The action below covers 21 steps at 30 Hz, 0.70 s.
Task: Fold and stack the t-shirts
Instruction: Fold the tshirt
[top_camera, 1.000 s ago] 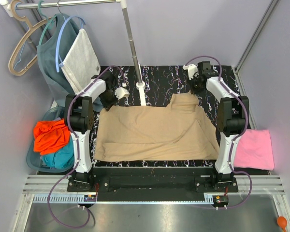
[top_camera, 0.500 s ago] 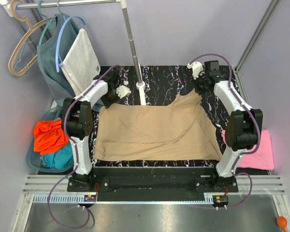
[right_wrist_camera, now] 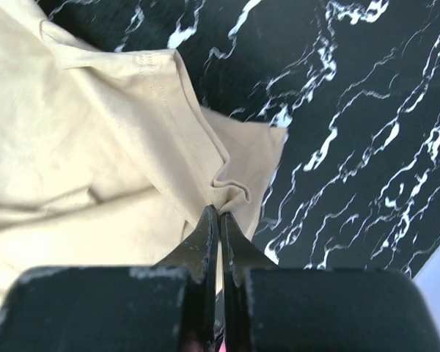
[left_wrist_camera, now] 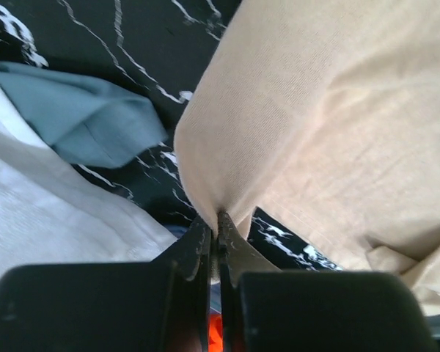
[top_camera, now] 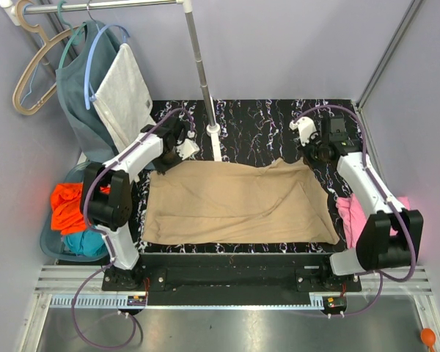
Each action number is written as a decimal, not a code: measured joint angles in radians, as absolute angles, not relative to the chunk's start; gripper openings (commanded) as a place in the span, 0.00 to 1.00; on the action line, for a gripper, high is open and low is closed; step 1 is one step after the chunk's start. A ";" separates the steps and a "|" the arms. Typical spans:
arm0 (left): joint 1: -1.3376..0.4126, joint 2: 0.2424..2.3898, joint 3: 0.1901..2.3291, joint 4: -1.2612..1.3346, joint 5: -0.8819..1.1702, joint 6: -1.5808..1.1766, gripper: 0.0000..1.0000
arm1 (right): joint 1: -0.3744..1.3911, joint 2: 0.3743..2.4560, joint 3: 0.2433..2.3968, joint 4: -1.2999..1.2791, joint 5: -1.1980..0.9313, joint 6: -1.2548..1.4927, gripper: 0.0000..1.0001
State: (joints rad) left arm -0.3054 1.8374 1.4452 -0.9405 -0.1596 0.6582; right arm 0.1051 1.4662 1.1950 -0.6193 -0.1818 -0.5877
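Observation:
The tan t-shirt (top_camera: pixel 238 202) lies spread across the black marbled table (top_camera: pixel 257 121). My left gripper (top_camera: pixel 177 150) is shut on its far left corner; in the left wrist view the cloth (left_wrist_camera: pixel 337 110) is pinched between my fingertips (left_wrist_camera: pixel 218 220). My right gripper (top_camera: pixel 313 155) is shut on its far right corner; the right wrist view shows a bunched hem (right_wrist_camera: pixel 231 194) in the closed jaws. The pink t-shirt (top_camera: pixel 352 213) lies at the table's right, partly hidden by my right arm. The orange t-shirt (top_camera: pixel 66 205) and the teal t-shirt (top_camera: pixel 84 242) sit in a basket at the left.
A metal stand pole (top_camera: pixel 202 70) rises from a white base (top_camera: pixel 214 130) at the table's back middle. A rail at the top left holds hangers (top_camera: pixel 37 66) with a grey-blue garment (top_camera: pixel 77 88) and a white cloth (top_camera: pixel 125 92). Walls close in on both sides.
Both grippers have risen, the right one also moving outward and nearer, with the tan shirt's far corners. The far edge has been pulled flatter and the right arm now covers part of the pink shirt.

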 measured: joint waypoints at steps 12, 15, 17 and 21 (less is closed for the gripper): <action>-0.356 1.686 1.277 -0.940 -0.205 0.598 0.06 | 0.105 1.258 1.065 -0.730 -0.203 -0.624 0.00; -0.365 1.648 1.240 -0.942 -0.218 0.588 0.06 | 0.105 1.235 1.040 -0.754 -0.204 -0.629 0.00; -0.374 1.630 1.218 -0.939 -0.223 0.579 0.06 | 0.105 1.221 1.021 -0.763 -0.204 -0.632 0.00; -0.393 1.600 1.158 -0.938 -0.226 0.555 0.06 | 0.105 1.189 0.989 -0.787 -0.204 -0.632 0.00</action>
